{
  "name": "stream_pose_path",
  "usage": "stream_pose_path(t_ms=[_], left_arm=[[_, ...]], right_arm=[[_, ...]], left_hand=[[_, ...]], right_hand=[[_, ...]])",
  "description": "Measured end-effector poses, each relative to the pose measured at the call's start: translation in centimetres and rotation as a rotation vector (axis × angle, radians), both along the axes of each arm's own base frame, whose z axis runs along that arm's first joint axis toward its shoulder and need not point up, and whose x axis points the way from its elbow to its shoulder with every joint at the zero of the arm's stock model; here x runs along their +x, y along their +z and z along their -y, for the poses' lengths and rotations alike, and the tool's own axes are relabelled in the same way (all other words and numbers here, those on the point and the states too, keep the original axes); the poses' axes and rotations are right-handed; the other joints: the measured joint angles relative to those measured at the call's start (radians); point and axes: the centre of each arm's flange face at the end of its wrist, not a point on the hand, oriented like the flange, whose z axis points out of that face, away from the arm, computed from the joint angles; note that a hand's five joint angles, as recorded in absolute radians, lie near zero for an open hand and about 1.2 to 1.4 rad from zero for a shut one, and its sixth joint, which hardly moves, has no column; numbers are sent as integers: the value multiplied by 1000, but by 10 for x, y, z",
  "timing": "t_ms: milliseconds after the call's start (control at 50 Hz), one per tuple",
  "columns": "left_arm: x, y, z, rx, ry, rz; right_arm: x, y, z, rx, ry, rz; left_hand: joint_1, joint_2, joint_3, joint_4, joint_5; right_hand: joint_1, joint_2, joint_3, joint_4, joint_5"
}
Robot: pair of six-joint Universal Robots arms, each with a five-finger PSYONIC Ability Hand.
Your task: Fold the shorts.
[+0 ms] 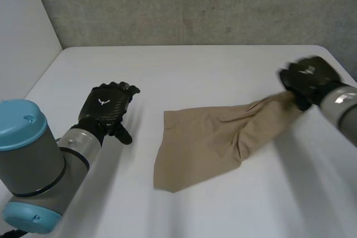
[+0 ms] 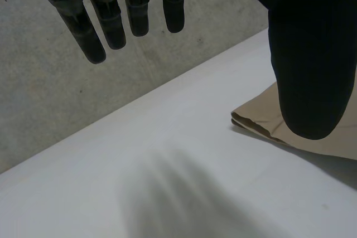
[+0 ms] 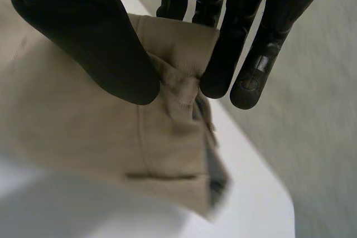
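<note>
— So, where are the shorts (image 1: 206, 143)?

— On the white table (image 1: 184, 65), tan and wrinkled, reaching from about its middle out toward the right edge. The wide end lies flat, nearer the front edge. The other end narrows into a bunched strip that rises off the surface toward the far right corner.

— What lifts that end?

— The right hand (image 1: 307, 79). In the right wrist view its thumb (image 3: 95, 43) and fingers (image 3: 223, 65) pinch a gathered fold of the cloth between them. A stitched hem with a darker inner side hangs just past the pinch.

— And the arm behind it?

— The right arm (image 1: 343, 110), grey, comes in over the right edge.

— The other side?

— The left hand (image 1: 105, 110) is well apart from the shorts, near the left edge, with its back turned up. In the left wrist view its fingers hang straight and slightly spread, the thumb stands off from them, and it grasps nothing. Just past that thumb one corner of the shorts lies flat on the table, its layers showing along the edge.

— Does that hand touch the surface?

— No, it is above it.

— What else is around?

— The left arm (image 1: 33, 160), grey with light-blue caps, sits at the front left corner. A grey concrete wall (image 1: 195, 4) runs along the far edge.
</note>
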Motion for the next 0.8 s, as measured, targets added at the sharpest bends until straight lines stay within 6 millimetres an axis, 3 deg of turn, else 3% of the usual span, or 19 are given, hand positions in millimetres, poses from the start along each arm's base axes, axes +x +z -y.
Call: stream_pose_path(t_ms=[60, 100, 140, 220, 280, 300, 380, 440, 500, 680, 800], left_arm=[[0, 2, 0, -4, 2, -2], [2, 5, 1, -13, 6, -6], [3, 8, 2, -20, 10, -10], [7, 16, 4, -40, 27, -20], [11, 22, 7, -54, 39, -27], [12, 24, 7, -60, 44, -29], [17, 33, 11, -84, 61, -40], [19, 37, 13, -97, 69, -45], [20, 41, 15, -110, 74, -51], [7, 53, 15, -131, 40, -100], [-13, 49, 5, -81, -22, -157]], right_arm=[[29, 10, -16, -40, 100, 6], [66, 13, -40, -69, 239, 11], [90, 9, -59, -77, 338, 8], [135, -16, -102, -41, 556, -16], [150, -40, -123, 15, 656, -41], [154, -51, -131, 48, 693, -52], [157, -74, -147, 146, 756, -81], [157, -73, -149, 171, 758, -74], [154, -60, -146, 185, 732, -25], [125, 9, -84, 279, 435, 436], [113, 15, -60, 330, 304, 574]], left_hand=[[0, 0, 0, -5, 0], [0, -2, 0, -7, 0], [0, -2, 0, -7, 0], [0, -8, 0, -12, -7], [0, -9, 0, -13, -7], [0, -9, 0, -13, -7], [0, -9, 0, -13, -7], [0, -9, 0, -13, -7], [0, -9, 0, -13, -7], [0, -9, 0, -13, -7], [0, -9, 0, -13, -7]], right_hand=[[0, 0, 0, 0, 0], [0, 9, 0, 2, 3], [0, 9, 0, 4, 3], [0, 9, 0, 3, 3], [-6, -15, -30, -25, -13], [-36, -153, -172, -148, -111], [-564, -761, -762, -764, -699], [-626, -839, -851, -850, -795], [-705, -955, -981, -954, -893], [-705, -955, -981, -954, -897], [-705, -955, -981, -954, -897]])
